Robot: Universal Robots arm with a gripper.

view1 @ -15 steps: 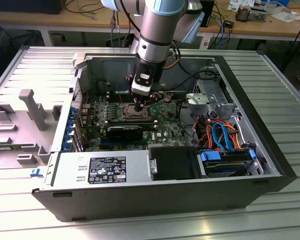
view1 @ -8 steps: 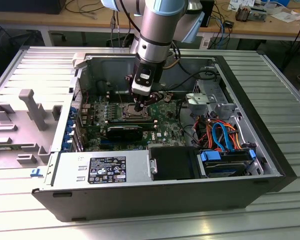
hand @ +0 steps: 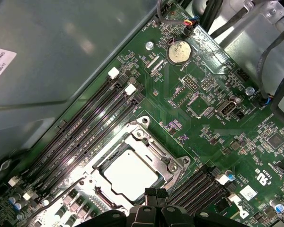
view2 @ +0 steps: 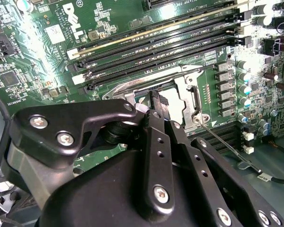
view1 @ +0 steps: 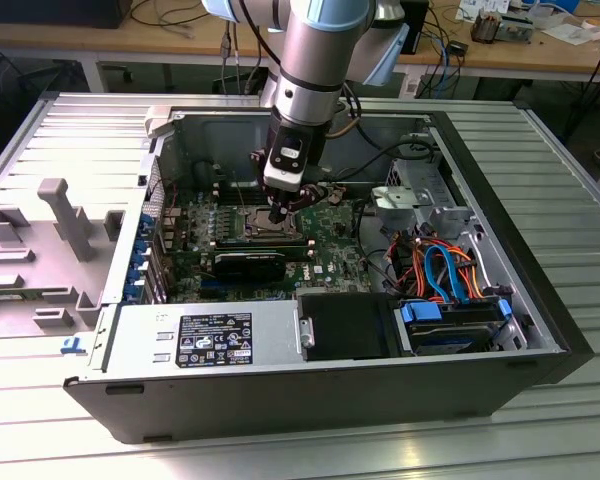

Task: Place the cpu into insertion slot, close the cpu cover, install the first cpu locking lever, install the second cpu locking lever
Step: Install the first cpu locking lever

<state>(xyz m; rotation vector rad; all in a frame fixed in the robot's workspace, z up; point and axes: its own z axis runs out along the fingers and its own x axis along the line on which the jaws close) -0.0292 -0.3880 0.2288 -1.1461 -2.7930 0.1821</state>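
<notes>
Housing everything: open computer case (view1: 280, 405) on slatted surface (view1: 540, 150). Contents: green motherboard (view1: 332, 262); insertion slot (hand: 141, 125), toward eleven o'clock of the case's middle in the exterior view; cpu cover (hand: 157, 152) lying flat over it; cpu (hand: 130, 174) seated in the cover's window. Jaws pressed together, empty, tips just beside the cpu. Arm (view1: 315, 60) overlaps the slot in the exterior view.

end effector (view2: 157, 105): over cpu cover (view2: 190, 94) | memory slots (view2: 156, 45): just beside
</notes>
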